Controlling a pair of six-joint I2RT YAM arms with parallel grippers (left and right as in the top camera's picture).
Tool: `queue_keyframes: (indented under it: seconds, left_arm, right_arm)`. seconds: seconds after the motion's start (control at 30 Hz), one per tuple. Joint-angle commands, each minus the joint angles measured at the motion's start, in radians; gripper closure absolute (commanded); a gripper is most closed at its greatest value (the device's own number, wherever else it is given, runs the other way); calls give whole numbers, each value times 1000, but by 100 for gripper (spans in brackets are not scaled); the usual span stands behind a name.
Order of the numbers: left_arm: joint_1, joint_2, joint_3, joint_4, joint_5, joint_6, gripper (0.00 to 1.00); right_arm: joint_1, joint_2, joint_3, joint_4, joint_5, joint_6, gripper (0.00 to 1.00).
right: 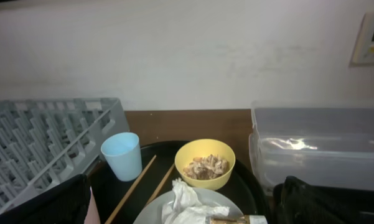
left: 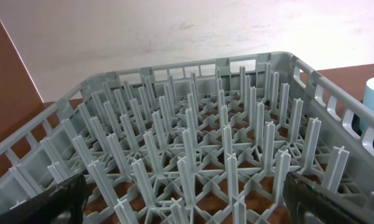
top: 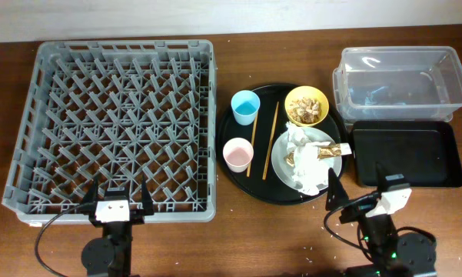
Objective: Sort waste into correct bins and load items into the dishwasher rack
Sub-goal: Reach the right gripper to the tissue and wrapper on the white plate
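While my left pincer and right pincer both hang spread and empty, no step has begun: tissues and wrapper lie on the plate just ahead of the right one, and the rack is bare. Next, I judge, comes a pinch on a tissue.

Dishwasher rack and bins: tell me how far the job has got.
Done: nothing visible; the dishwasher rack holds no items and the rectangular black tray no waste. In hand: nothing; left gripper and right gripper are open and empty. Left: tissues and wrapper on the plate, scraps in the yellow bowl, plus blue cup, pink cup and chopsticks, all on the round tray.
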Motion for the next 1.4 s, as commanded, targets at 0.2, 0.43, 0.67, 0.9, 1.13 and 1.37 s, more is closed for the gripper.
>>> queue_keyframes:
  seconds: [0.2, 0.43, 0.67, 0.9, 1.13, 1.37]
  left_arm:
    - [3, -8, -4, -3, -7, 17, 1]
    - [3, -8, -4, -3, -7, 17, 1]
    - [3, -8, -4, -3, -7, 17, 1]
    - [3, -8, -4, -3, -7, 17, 1]
    - [3, -8, -4, -3, -7, 17, 1]
    - [3, -8, -4, -3, -7, 17, 1]
  right_arm:
    - [-5, 475, 439, -261, 19, -4, 2]
    - [-5, 784, 637, -386, -116, 11, 2]
    - [-5, 1033, 637, -376, -205, 45, 14]
    - [55, 1322, 637, -359, 84, 458, 14]
    - [80, 1554, 637, -298, 133, 588, 1]
    - [114, 1687, 637, -183, 134, 581, 4]
